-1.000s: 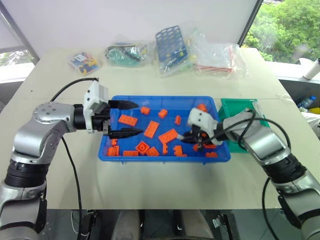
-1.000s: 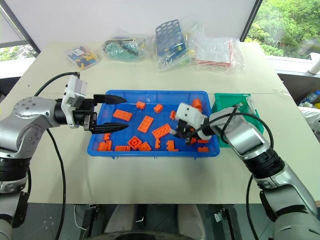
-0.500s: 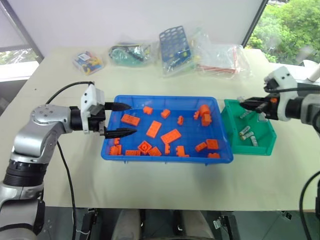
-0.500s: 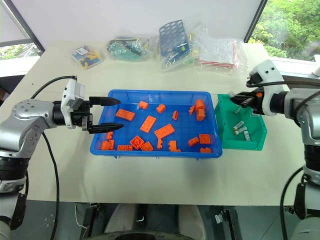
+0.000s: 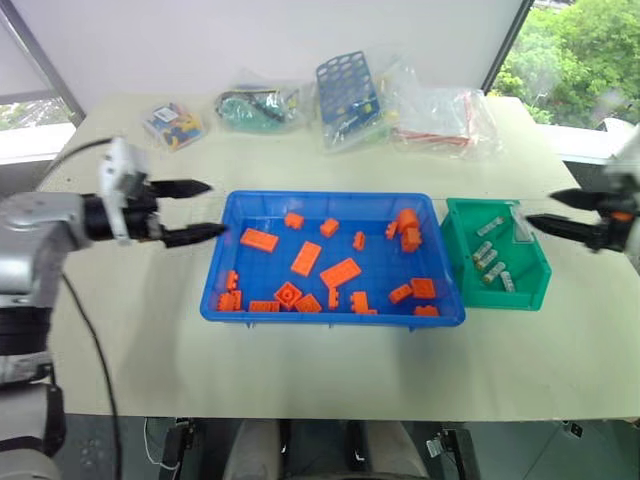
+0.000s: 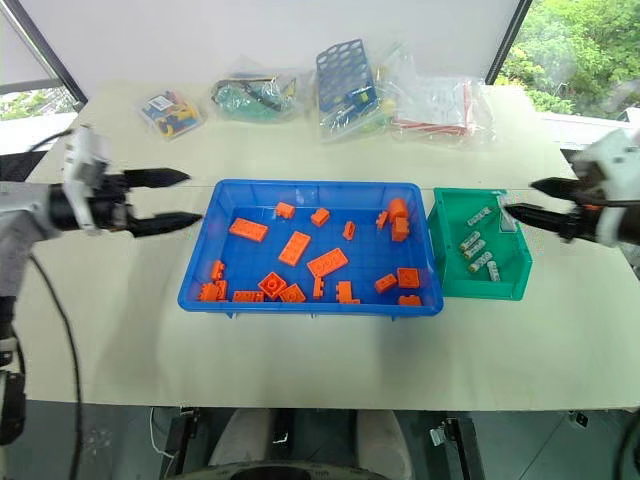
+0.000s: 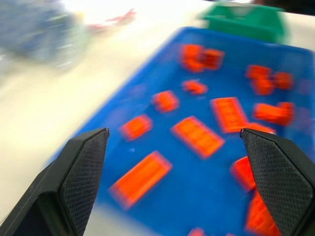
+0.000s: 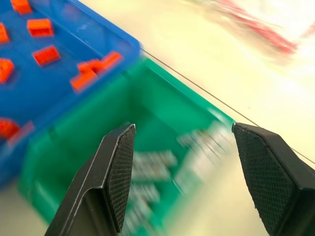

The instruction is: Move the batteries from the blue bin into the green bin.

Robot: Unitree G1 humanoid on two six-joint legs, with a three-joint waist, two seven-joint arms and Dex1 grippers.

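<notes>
both arms have swung outward since a second ago: the right tool (image 6: 545,200), which was down among the orange bricks (image 6: 293,247) in the blue bin (image 6: 310,306), now hangs off the green bin's (image 6: 480,290) outer side, and the left tool (image 6: 170,198) has pulled back from over the blue bin's left rim to the bare counter (image 6: 300,360) beside it. both tools are released, fingers spread with nothing between them.

the batteries (image 6: 476,252) lie inside the green bin, several silver-grey cylinders scattered across its floor, one near the far wall and the others toward the middle. the green bin sits just beside the right end of the blue bin. the blue bin holds orange bricks, loose across its floor with a small cluster along the front-left corner and another near the right end.

at the far side of the counter lie clear plastic bags (image 6: 435,100) of parts and a blue perforated rack (image 6: 345,72), well apart from both bins.
</notes>
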